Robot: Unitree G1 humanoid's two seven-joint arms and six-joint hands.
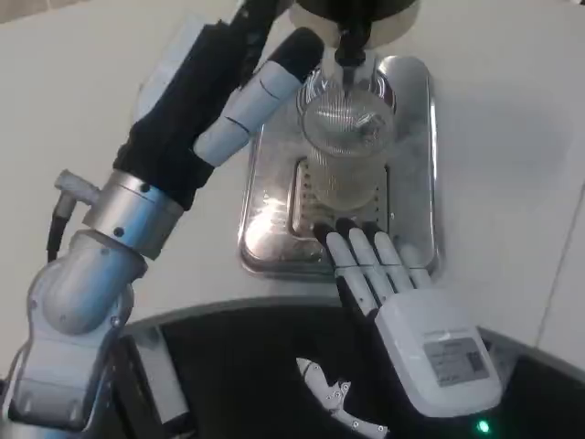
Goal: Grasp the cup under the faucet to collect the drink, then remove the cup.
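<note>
**Cup under faucet, hands either side**

Near edge: right hand [395, 294], white back up, fingers straight and close together, tips well above the tray, on the near side of the clear ribbed glass cup [347, 151]; whether they touch it, cannot tell. It holds nothing.

Middle: cup stands upright on the slotted grate of the shiny metal drip tray [416, 174], pale liquid in its lower part.

Left and farther: left hand [247, 91], fingers extended out of view at the top, past the cup, not wrapped around it; contact unclear.

Far: dark faucet spout [352, 46] directly above the cup's mouth. White table [512, 110] all round.
</note>
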